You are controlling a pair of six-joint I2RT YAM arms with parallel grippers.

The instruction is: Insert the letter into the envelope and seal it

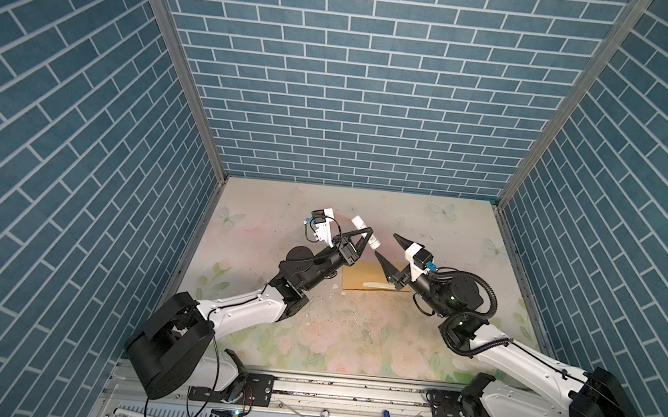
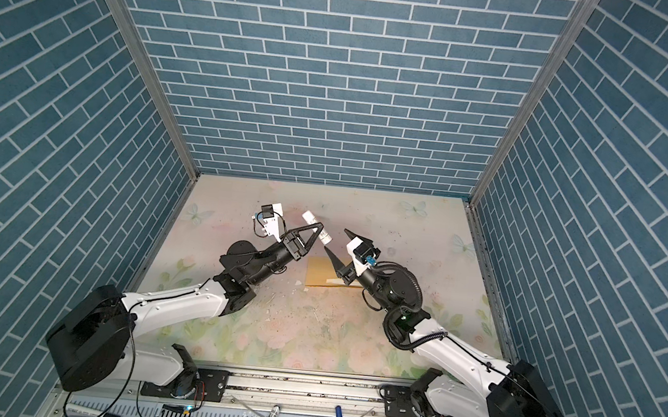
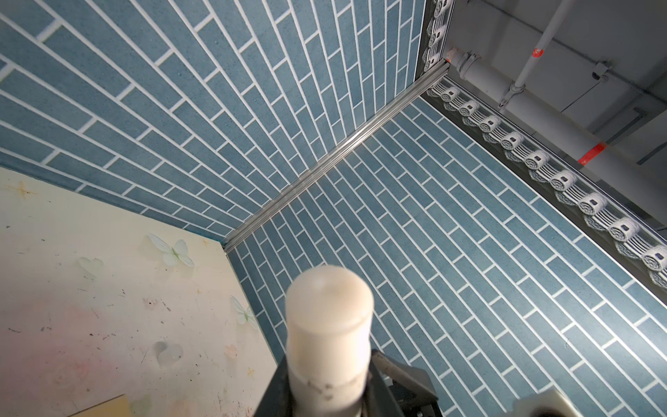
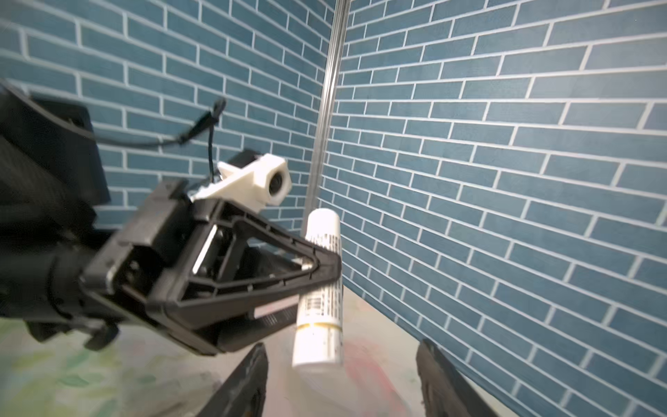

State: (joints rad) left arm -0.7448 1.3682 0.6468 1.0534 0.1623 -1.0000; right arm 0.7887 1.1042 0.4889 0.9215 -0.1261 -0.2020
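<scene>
Envelope (image 1: pixel 361 278) flat on table (image 1: pixel 332 334), tan, with a pale strip near one long edge. Letter not visible apart from it; probably already inside, though not certain. Flap not made out.

Above envelope's far edge: left gripper (image 1: pixel 370 238) clamped narrowly round the middle of glue stick (image 1: pixel 359 223), tilted, lower end aimed toward right gripper. Just beside that lower end, also over envelope: right gripper (image 1: pixel 385 244), jaws spread wide, nothing between them.

Likely step: readying glue for the seal. Cap on or off impossible to tell.

To do it well:
- Hold stick firmly, with no twist in the jaws.
- Lower its end gently onto envelope's flap area.
- Draw one light stroke along the edge.
- Pin envelope with right fingers beside the stroke, clear of glue.
- Avoid dragging the paper.
</scene>
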